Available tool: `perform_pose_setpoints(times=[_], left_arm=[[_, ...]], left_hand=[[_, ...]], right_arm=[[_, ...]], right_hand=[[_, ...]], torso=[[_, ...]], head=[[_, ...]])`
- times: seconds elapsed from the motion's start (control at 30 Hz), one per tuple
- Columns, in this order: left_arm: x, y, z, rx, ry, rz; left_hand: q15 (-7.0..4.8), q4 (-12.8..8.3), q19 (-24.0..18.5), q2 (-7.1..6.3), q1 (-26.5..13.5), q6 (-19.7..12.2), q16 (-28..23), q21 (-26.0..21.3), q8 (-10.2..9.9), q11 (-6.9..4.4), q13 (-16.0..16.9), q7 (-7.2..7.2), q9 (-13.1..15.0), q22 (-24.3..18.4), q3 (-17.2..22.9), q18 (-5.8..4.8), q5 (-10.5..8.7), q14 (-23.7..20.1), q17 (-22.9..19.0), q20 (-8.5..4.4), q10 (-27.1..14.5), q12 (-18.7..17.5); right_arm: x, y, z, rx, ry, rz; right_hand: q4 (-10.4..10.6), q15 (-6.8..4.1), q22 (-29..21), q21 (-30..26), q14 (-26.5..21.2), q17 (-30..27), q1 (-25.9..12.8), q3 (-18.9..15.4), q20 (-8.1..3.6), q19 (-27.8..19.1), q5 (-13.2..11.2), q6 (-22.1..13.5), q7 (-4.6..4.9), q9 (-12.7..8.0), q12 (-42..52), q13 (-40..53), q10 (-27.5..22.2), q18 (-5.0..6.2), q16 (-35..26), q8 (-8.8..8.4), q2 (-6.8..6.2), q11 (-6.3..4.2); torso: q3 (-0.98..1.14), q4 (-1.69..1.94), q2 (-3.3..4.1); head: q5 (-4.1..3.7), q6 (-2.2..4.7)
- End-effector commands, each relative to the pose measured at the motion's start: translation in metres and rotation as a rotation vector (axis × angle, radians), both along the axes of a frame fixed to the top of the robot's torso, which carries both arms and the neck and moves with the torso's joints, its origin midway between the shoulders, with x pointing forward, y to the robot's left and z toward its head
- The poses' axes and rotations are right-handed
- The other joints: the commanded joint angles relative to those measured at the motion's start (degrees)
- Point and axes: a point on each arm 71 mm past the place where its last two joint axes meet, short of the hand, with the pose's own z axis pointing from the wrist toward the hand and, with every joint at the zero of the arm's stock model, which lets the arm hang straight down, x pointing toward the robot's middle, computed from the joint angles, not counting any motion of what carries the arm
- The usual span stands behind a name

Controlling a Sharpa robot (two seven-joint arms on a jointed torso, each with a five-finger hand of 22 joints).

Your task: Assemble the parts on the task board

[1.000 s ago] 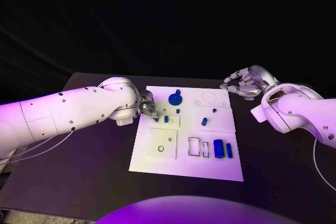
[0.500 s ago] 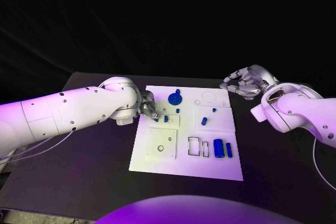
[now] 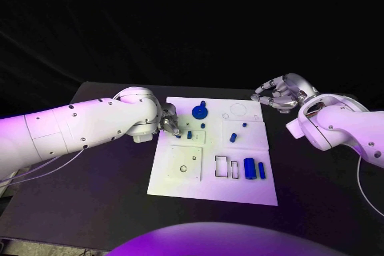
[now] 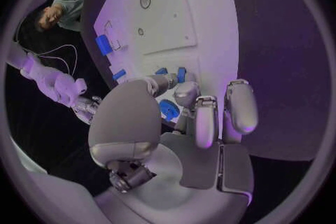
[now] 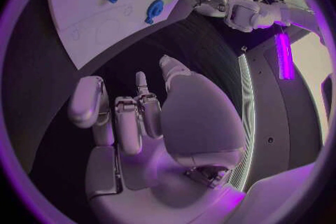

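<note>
The white task board (image 3: 215, 181) lies mid-table. My left hand (image 3: 170, 124) hovers at the board's left edge, its fingers (image 4: 198, 117) curled and the thumb bent toward them. Its fingertips sit right beside two small blue parts (image 3: 190, 135) (image 4: 181, 74), and whether they pinch one is hidden. A round blue part (image 3: 200, 111) lies at the far end, a blue peg (image 3: 233, 138) further right, and two blue cylinders (image 3: 250, 169) near the right edge. My right hand (image 3: 280, 95) hovers off the board's far right corner with its fingers (image 5: 129, 120) curled and nothing in it.
The black table (image 3: 96, 184) surrounds the board, with bare room on both sides. Empty rectangular slots (image 3: 222, 167) and a square plate with a hole (image 3: 185, 162) mark the board's near half. My left arm (image 3: 80, 128) lies across the table's left side.
</note>
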Motion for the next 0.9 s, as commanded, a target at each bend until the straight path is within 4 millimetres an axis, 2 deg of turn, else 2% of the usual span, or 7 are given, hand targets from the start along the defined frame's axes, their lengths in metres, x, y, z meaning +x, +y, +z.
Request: perform_pose_setpoints(times=[0.03,0.5,0.9], left_arm=[[-0.0016,-0.0029,-0.0025,0.008,0.026,-0.015],[-0.0003,-0.0039,-0.0047,0.005,0.045,-0.007],[0.0020,-0.0007,-0.0062,0.005,0.059,0.007]], left_hand=[[-0.29,-5.5,0.4,-0.16,-1.0,0.6,0.2,0.1,0.4,-0.08,-0.1,-0.79,6.8,3.3,6.2,-0.87,0.26,6.0,15.1,-0.13,0.4,0.2],[-0.84,-2.5,0.4,-1.81,-6.5,1.5,0.2,-0.1,0.6,-0.65,0.0,-1.61,6.5,3.5,3.4,-0.86,-0.21,6.0,15.1,-0.59,0.5,0.4],[-0.96,0.6,0.6,-2.88,-9.5,2.2,0.2,-0.3,0.2,-0.70,0.1,-1.66,5.8,3.7,0.3,-0.88,-3.42,6.0,15.1,-0.76,0.4,0.6]], right_arm=[[-0.0006,0.0009,-0.0006,-0.005,0.005,0.012],[-0.0003,0.0004,-0.0006,-0.005,0.003,0.010],[-0.0001,0.0000,-0.0006,-0.004,0.002,0.008]], right_hand=[[0.1,-0.21,-0.1,-0.2,4.6,9.3,-0.5,0.4,-0.15,-0.1,0.1,-0.2,0.01,0.1,0.0,6.1,0.1,1.00,-0.2,0.33,0.21,-0.19],[0.1,-0.22,-0.1,-0.4,4.6,9.2,-0.7,0.5,-0.16,-0.1,0.1,-0.3,0.00,0.2,-0.1,6.0,0.0,1.02,-0.3,0.41,0.22,-0.20],[0.1,-0.22,-0.2,-0.4,4.6,9.2,-0.8,0.5,-0.17,-0.1,0.1,-0.3,0.01,0.2,-0.2,5.9,0.0,1.02,-0.3,0.41,0.23,-0.19]], torso=[[0.00,-0.04,0.03],[0.01,0.01,-0.07],[-0.02,0.02,-0.09]], head=[[-0.08,-0.18],[-0.24,-0.43],[-0.31,-0.42]])
